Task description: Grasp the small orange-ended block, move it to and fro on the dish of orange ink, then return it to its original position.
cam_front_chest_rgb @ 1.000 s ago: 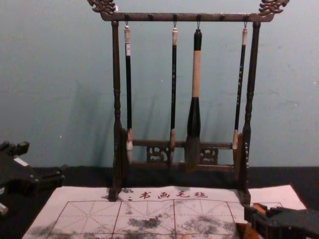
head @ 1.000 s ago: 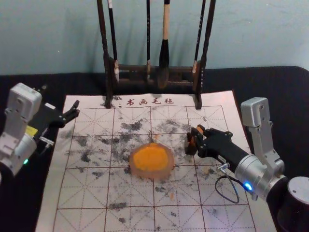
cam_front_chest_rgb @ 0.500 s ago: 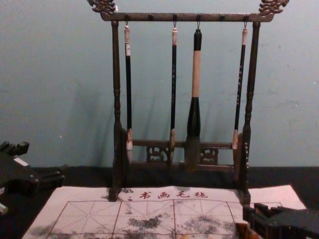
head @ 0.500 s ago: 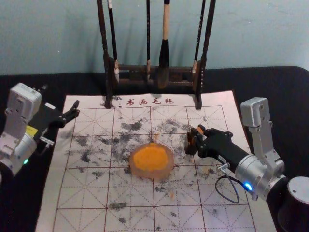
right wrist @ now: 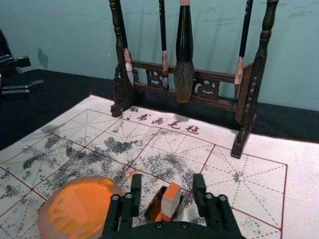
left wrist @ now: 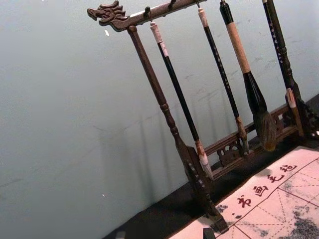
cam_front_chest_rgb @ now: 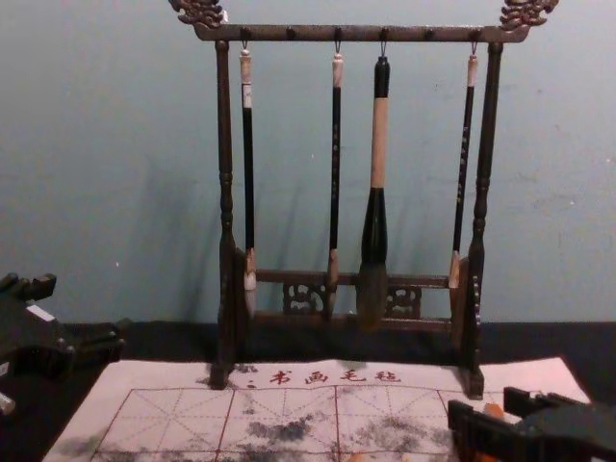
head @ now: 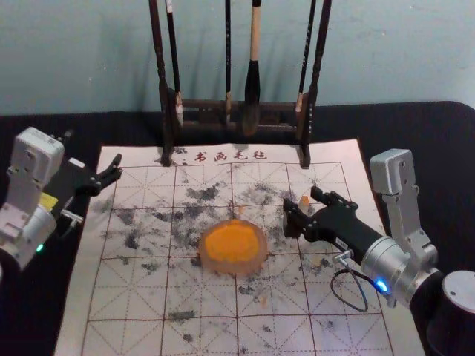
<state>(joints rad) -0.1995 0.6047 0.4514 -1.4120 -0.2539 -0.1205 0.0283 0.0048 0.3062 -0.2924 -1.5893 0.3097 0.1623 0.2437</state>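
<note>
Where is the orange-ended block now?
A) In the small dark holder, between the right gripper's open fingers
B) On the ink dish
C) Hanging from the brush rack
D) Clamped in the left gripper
A: the right wrist view shows the block sitting in the holder, with the right gripper open and a gap on each side.

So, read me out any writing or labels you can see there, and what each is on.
"书画毛毡", in red across the mat.
Too small to read: the characters on the second brush from the left and the rightmost brush.
Also unreadable: the leftmost brush's tag.
</note>
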